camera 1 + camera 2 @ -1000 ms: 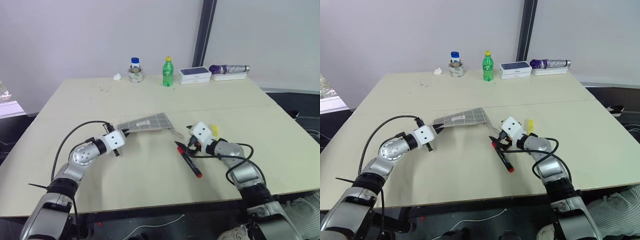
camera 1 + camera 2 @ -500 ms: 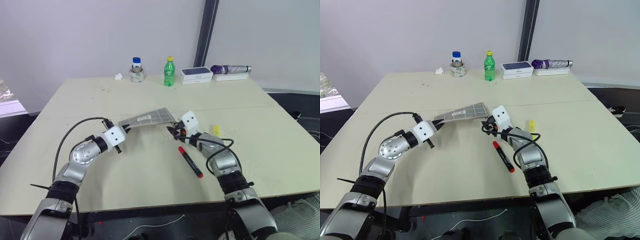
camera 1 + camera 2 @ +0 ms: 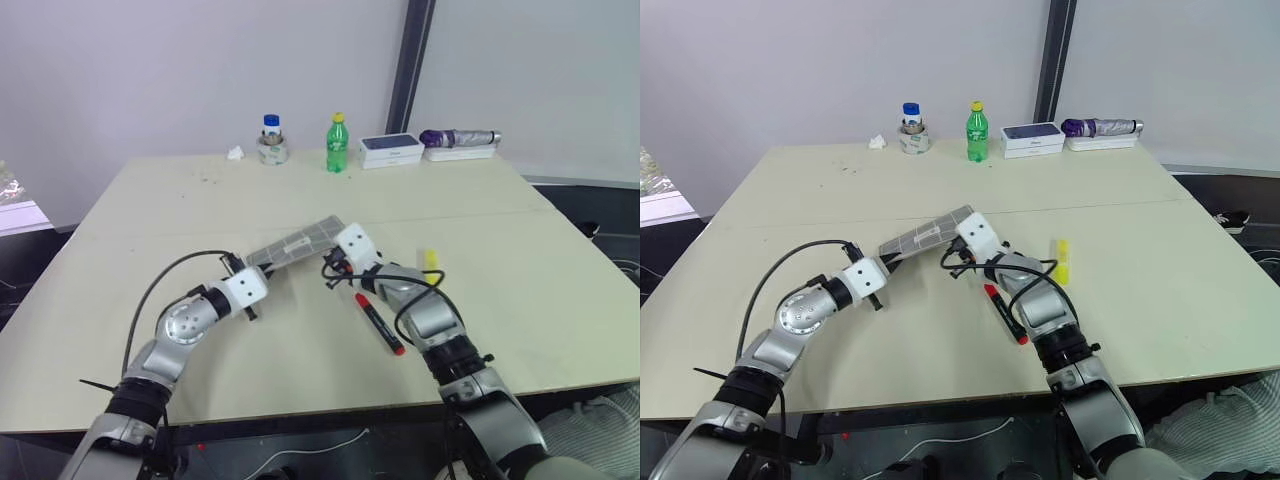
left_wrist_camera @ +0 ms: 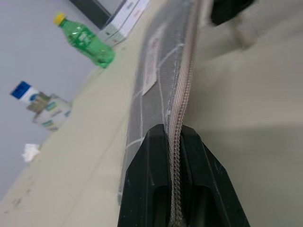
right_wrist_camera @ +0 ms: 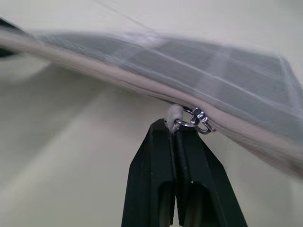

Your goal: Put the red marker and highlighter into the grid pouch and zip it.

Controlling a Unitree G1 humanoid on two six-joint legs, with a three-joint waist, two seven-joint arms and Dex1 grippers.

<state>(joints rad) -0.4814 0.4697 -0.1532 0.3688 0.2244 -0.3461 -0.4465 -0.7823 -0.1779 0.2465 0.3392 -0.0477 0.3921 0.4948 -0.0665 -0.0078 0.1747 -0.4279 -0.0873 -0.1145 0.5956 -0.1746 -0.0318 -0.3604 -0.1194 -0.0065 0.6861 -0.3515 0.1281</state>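
Right wrist view is showing our right gripper [image 5: 176, 124] pinching the zipper pull cord [image 5: 177, 137], while our left gripper [image 4: 174, 133] is clamping the zipper edge of the grid pouch [image 3: 300, 243], holding it tilted off the table [image 3: 150, 230]. We are judging the zipper is being worked so the pouch can be filled. The red marker [image 3: 379, 322] and the highlighter [image 3: 431, 262] are lying outside, so loading and zipping are both left.
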